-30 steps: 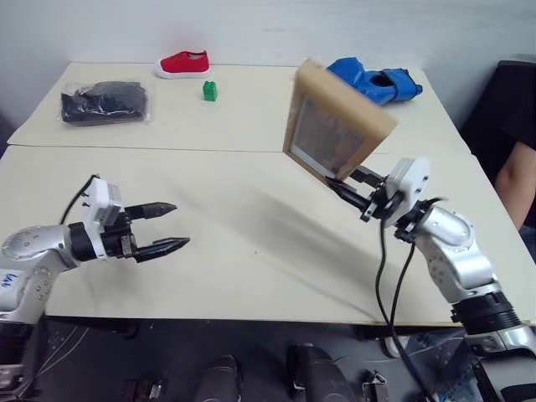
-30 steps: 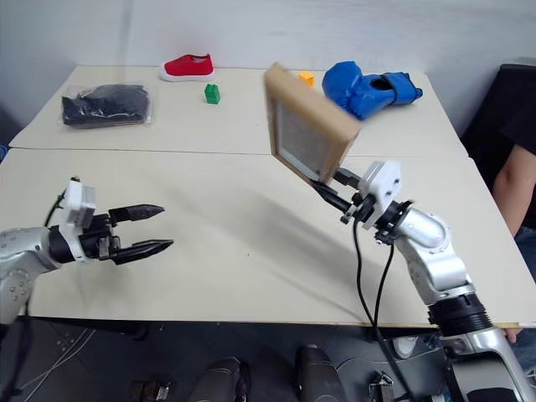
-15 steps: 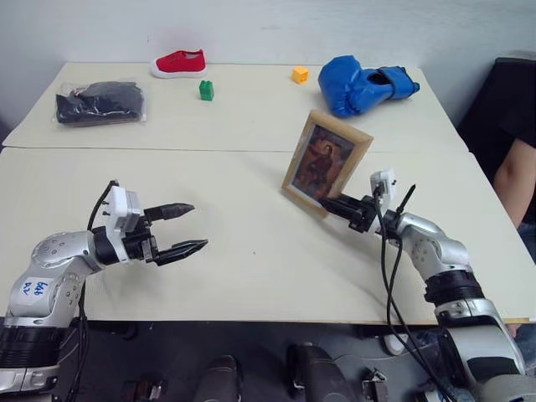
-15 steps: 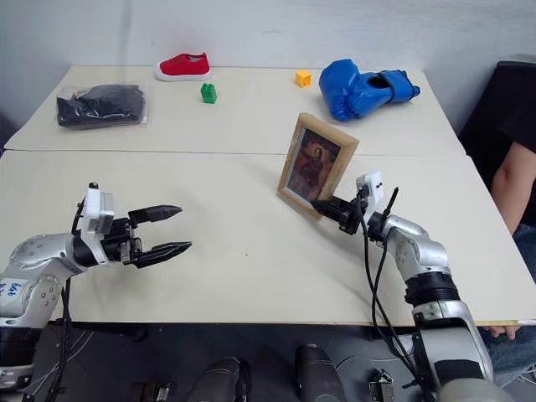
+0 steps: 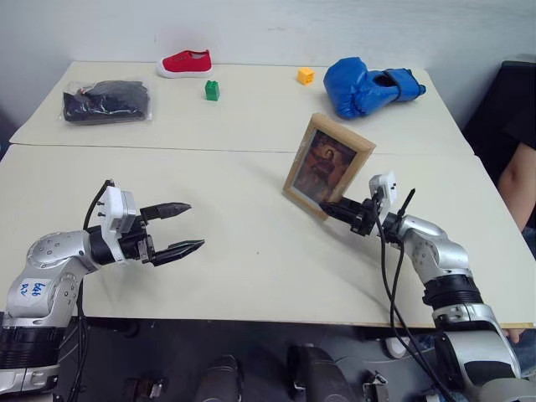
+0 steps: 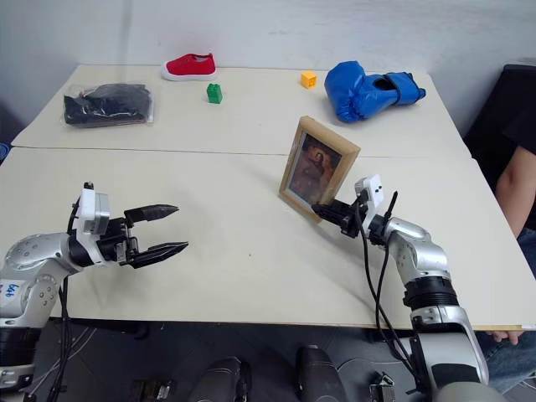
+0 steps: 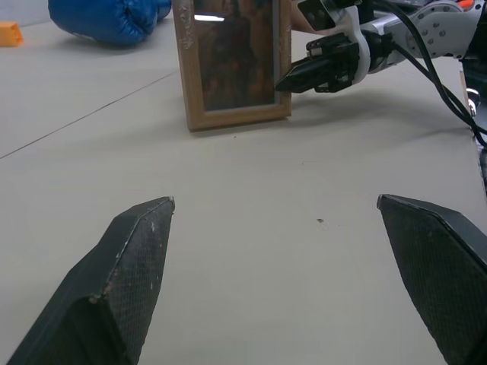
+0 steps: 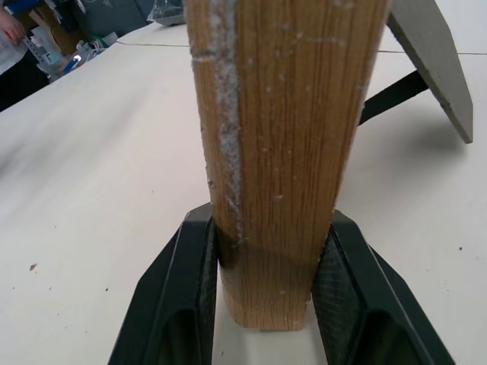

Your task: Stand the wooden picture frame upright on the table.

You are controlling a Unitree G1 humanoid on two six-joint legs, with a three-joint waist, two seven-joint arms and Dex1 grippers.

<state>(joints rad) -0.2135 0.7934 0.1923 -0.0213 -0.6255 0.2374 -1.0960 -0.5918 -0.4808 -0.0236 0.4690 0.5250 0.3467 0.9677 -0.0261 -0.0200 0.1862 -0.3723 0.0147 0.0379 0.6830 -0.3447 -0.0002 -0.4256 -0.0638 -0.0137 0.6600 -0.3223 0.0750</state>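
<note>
Nearest, the left tool [image 5: 176, 228] hangs over the table [image 5: 251, 268] with its two black fingers spread wide and nothing between them; bare tabletop lies ahead of it toward the wooden picture frame [image 5: 327, 165], which stands well apart from it. The right tool [image 5: 333, 207] reaches in level from the other side, its fingers clamped on the frame's lower side edge, one finger [image 8: 190, 289] flush against the wood. The frame stands on its bottom edge on the table, portrait face toward the left tool, and behind it a fold-out stand [image 8: 430, 61] angles out.

The step in hand looks like setting down. The next move likely calls for loosening the grip without nudging the wood, then backing straight away along the table, since a sideways drag could tip the frame.

There is room behind the right tool before the table's near edge. Beyond the frame lie a blue boxing glove [image 5: 364, 84], a yellow block [image 5: 306, 76], a green block [image 5: 213, 90], a red shoe [image 5: 186, 63] and a dark bagged bundle [image 5: 107, 100], all well apart.
</note>
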